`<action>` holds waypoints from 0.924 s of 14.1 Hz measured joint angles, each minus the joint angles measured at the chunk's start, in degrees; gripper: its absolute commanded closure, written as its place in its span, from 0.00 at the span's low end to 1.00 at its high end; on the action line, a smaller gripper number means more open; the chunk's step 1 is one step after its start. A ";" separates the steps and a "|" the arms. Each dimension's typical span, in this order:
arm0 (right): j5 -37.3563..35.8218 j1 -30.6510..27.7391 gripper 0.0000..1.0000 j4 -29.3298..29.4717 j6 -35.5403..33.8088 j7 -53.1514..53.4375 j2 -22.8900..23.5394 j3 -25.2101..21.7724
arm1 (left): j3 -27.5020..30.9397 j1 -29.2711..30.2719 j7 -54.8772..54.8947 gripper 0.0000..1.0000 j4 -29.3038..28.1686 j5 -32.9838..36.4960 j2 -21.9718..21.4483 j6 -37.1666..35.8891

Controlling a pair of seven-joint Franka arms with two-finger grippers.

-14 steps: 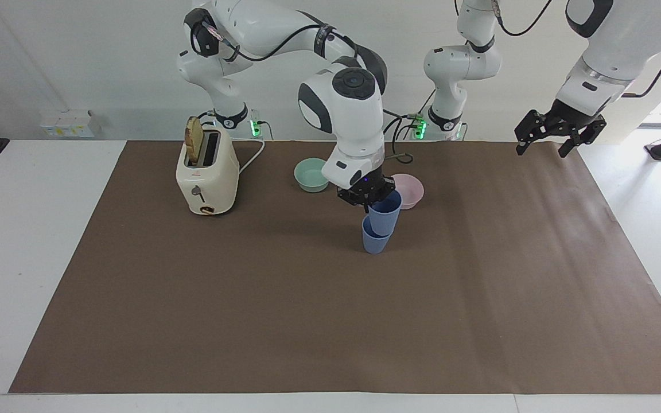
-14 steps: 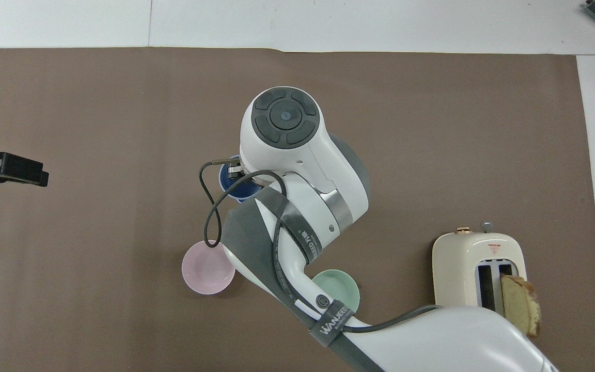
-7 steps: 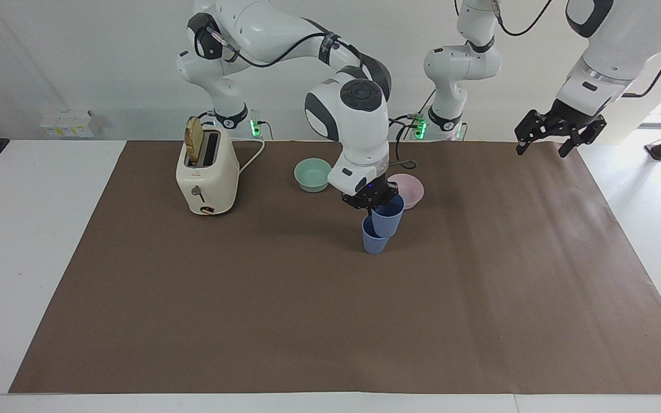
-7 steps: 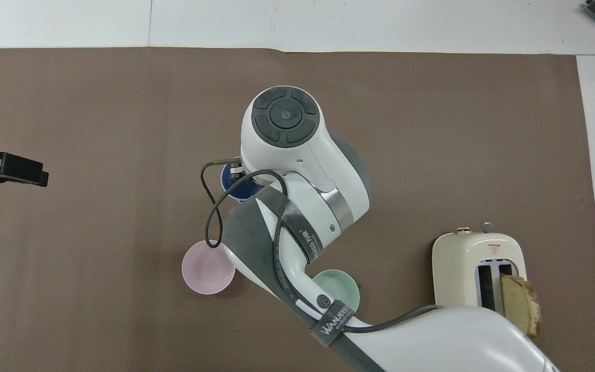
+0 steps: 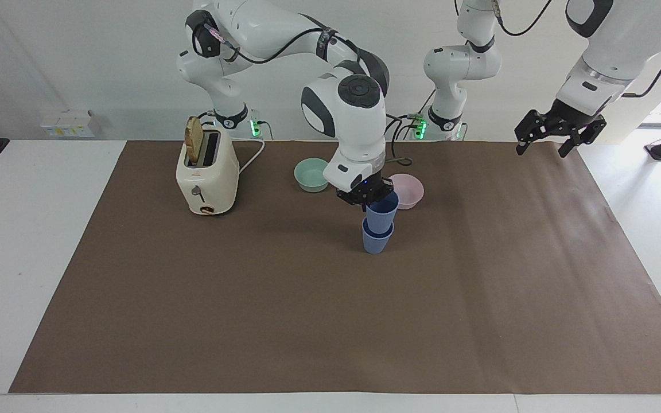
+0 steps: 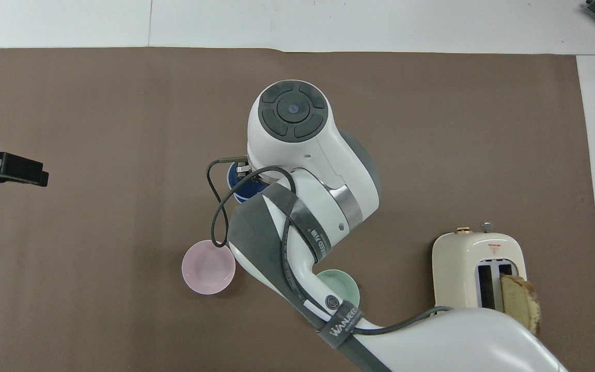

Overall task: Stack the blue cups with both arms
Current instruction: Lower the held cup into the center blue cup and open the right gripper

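Our right gripper is pinching the rim of the top cup, one finger inside and one outside. Right under the gripper, that cup hangs just above the bottom cup, which stands on the brown mat. The top cup looks nearly straight up, but all of it is still above the other one, so we think it is not in yet.

Our left gripper waits up in the air over the left arm's end of the mat, well apart from the cups. Its fingers are spread and it holds nothing.

The cups are small, blue and dull, not shiny. They look like plastic. They are wide at the top and thin at the bottom, with no handles. We think they are very light and a bit bendy, so a hard squeeze could push the rim out of shape. The rim is the best spot to hold. The bottom cup could tip or slide if we push sideways, so pushing straight down seems best.

Just beside the right gripper sit a low pink bowl and a low green bowl, both round and smooth. Farther off toward the right arm's end stands a cream toaster with bread poking out.
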 measured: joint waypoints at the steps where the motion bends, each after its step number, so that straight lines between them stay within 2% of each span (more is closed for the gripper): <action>1: 0.00 -0.17 1.00 -0.18 0.64 0.00 0.01 -0.01 | 0.00 0.00 0.00 0.00 0.00 0.00 0.00 0.00; 4: 0.00 -0.23 1.00 -2.30 3.65 0.00 0.17 0.00 | 0.00 0.00 0.00 0.00 0.00 0.00 -0.01 0.00; 9: 0.00 -0.22 0.99 -4.27 4.22 0.00 0.25 0.00 | 0.00 0.00 0.00 0.00 -0.01 0.00 -0.02 0.00; 10: 0.00 -0.22 0.41 -4.49 4.22 0.00 0.25 0.00 | 0.00 0.00 0.00 0.00 -0.01 0.00 -0.02 0.00; 11: 0.00 -0.22 0.32 -4.61 4.23 0.00 0.25 0.00 | 0.00 0.00 0.00 0.00 -0.02 0.00 -0.02 0.00; 13: 0.00 -0.22 0.00 -4.65 4.25 0.00 0.25 0.00 | 0.00 0.00 0.00 0.00 -0.02 0.00 -0.02 0.00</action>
